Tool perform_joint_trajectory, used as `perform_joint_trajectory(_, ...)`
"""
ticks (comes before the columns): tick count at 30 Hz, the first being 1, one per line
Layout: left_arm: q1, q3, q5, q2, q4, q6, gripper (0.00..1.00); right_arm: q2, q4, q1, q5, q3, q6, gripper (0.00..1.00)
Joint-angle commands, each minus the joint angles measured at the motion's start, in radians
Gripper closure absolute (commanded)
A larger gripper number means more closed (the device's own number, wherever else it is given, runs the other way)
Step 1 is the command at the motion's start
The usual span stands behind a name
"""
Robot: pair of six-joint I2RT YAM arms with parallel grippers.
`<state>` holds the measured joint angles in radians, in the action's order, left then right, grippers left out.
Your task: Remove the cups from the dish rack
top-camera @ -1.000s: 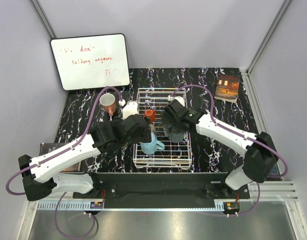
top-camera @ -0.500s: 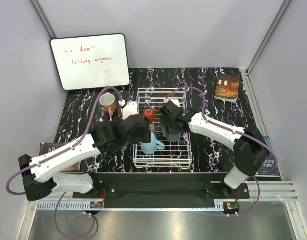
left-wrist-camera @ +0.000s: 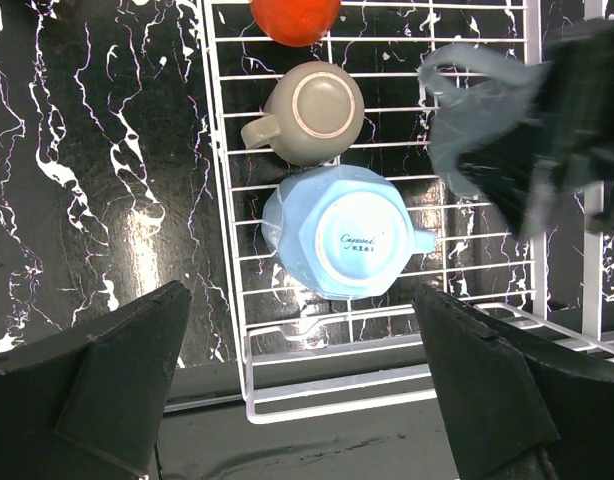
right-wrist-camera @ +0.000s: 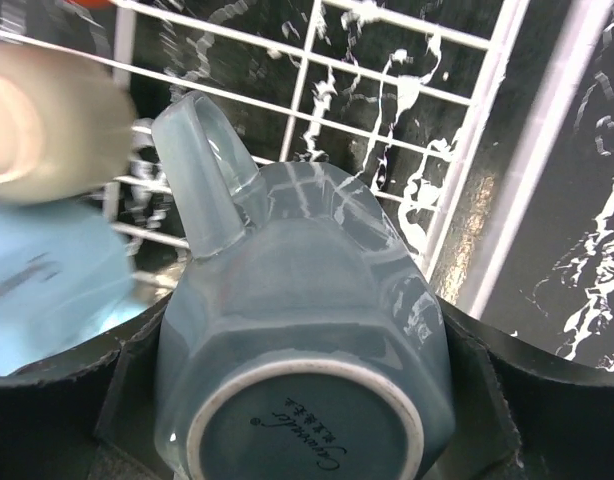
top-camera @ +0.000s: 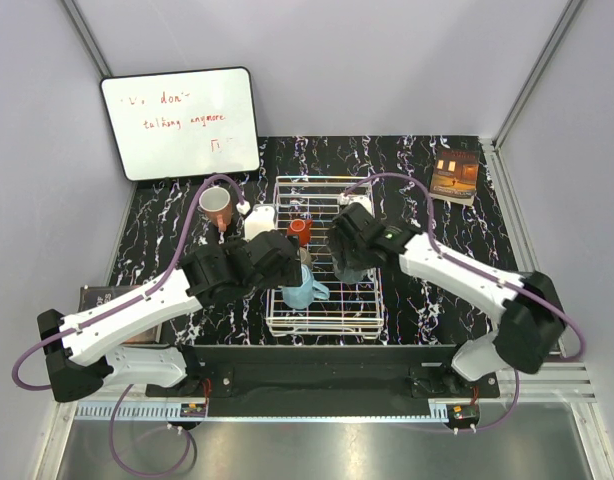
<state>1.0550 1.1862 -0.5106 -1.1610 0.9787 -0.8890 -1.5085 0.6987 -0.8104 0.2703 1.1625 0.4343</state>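
Because it drains base-up, the dark grey mug point(right-wrist-camera: 307, 300) is clamped by its sides in the right pincer point(right-wrist-camera: 302, 385) at the dish rack point(top-camera: 352, 305)'s right edge; the left pincer point(left-wrist-camera: 299, 295) hangs spread above the light blue mug point(left-wrist-camera: 342, 235).

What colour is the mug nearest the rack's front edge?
That faceted mug is light blue; left wrist view.

Black table point(top-camera: 407, 170), white marble veins. White wire dish rack point(top-camera: 342, 310). Red mug point(left-wrist-camera: 295, 15); taupe mug point(left-wrist-camera: 312, 112) (paler ring on base); light blue mug point(left-wrist-camera: 347, 232), dark script on base; dark grey mug point(right-wrist-camera: 307, 330); salmon-orange mug point(top-camera: 216, 205), pale inside. Whiteboard point(top-camera: 180, 122) white, red writing.
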Motion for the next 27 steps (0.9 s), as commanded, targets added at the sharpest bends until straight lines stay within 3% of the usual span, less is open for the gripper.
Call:
perform_joint_trajectory(1,-0.001,0.021,-0.049,0.012,-0.034,-0.014,0.01,0.188,-0.057,-0.006,-0.017,0.060,0.015,1.00)
perform_joint_trajectory(7,-0.004,0.009,-0.049,0.058,-0.115,-0.013,0.01,0.327,-0.096,-0.004,-0.094,0.115,0.044,1.00)
perform_joint_trajectory(11,-0.010,-0.051,-0.042,0.145,-0.285,0.007,0.01,0.434,-0.192,0.043,-0.195,0.077,0.102,1.00)
perform_joint_trajectory(14,-0.035,-0.173,0.018,0.274,-0.510,0.033,0.01,0.522,-0.370,0.210,-0.508,-0.038,0.233,1.00)
perform_joint_trajectory(17,-0.093,-0.311,0.150,0.380,-0.753,0.033,0.01,0.579,-0.656,0.364,-0.739,-0.199,0.456,1.00)
perform_joint_trajectory(18,-0.131,-0.336,0.190,0.395,-0.800,0.029,0.01,0.580,-0.836,0.393,-0.790,-0.272,0.519,1.00)
perform_joint_trajectory(19,-0.148,-0.355,0.264,0.406,-0.877,0.018,0.01,0.577,-0.920,0.424,-0.828,-0.306,0.644,1.00)
perform_joint_trajectory(21,-0.180,-0.396,0.329,0.417,-0.939,0.001,0.01,0.551,-1.110,0.428,-0.893,-0.371,0.736,1.00)
perform_joint_trajectory(27,-0.184,-0.366,0.481,0.336,-1.017,0.027,0.01,0.470,-1.306,0.428,-1.002,-0.386,0.882,1.00)
